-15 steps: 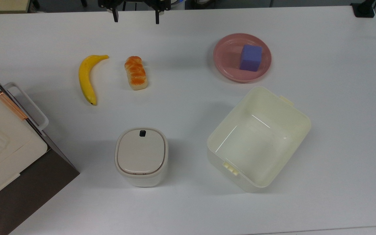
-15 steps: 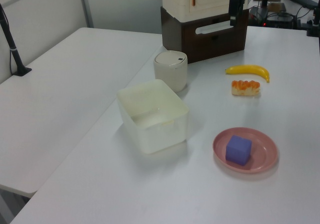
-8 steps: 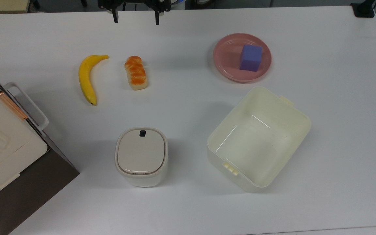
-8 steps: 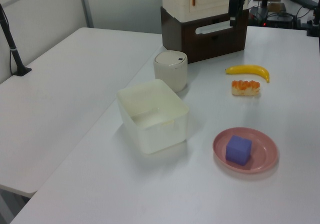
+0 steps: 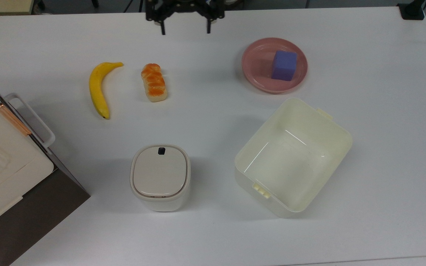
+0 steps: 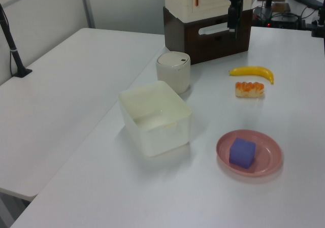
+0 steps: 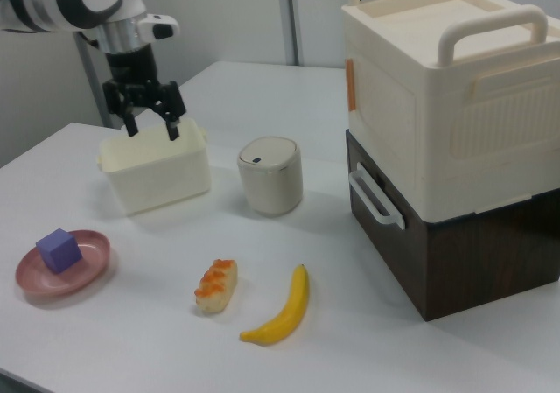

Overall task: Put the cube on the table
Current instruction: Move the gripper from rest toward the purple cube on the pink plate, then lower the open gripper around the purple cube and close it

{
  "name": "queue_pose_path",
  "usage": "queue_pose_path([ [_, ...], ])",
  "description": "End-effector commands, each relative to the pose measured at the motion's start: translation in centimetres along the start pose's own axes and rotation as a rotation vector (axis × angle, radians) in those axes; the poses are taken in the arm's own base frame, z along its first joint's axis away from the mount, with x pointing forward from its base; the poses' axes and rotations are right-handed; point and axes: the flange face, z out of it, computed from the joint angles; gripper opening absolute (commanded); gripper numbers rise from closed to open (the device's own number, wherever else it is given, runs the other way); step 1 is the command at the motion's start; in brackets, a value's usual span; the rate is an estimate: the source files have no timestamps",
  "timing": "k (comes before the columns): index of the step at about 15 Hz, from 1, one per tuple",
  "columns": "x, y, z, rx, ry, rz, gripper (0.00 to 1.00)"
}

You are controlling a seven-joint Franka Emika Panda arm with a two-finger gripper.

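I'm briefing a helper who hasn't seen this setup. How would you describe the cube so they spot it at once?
Start at the big cream tub on the white table. Just beyond its far rim in the top view sits a pink plate, and the cube rests on it. It is the lone blue-purple block; the banana and bread roll lie bare on the table.

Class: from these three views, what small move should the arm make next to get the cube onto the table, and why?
Probably carry the claw toward the top view's right, over the cube. The claw is open and empty, high above the table, while the cube sits on the pink plate.
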Motion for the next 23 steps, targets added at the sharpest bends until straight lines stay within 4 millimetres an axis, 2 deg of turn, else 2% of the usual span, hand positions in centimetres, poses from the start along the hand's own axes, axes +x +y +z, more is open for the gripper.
queue_pose_path([
  [1,-0.4,-4.7,0.4,0.018,-0.016,0.014,1.0],
  [7,-0.6,-12.6,4.5,0.107,-0.117,0.061,1.0],
  [8,-0.6,-14.6,6.0,0.097,-0.147,0.062,1.0],
  [9,-0.6,-15.8,6.7,0.093,-0.149,0.069,1.0],
  [11,-0.9,-19.4,10.0,0.083,-0.136,0.141,1.0],
  [14,-1.4,-22.4,13.4,0.066,-0.148,0.164,1.0],
  [17,-2.2,-24.9,16.6,0.032,-0.191,0.135,1.0],
  [21,-3.6,-26.4,20.4,-0.004,-0.249,0.106,1.0],
  [23,-3.5,-26.7,21.5,0.001,-0.235,0.103,1.0],
])
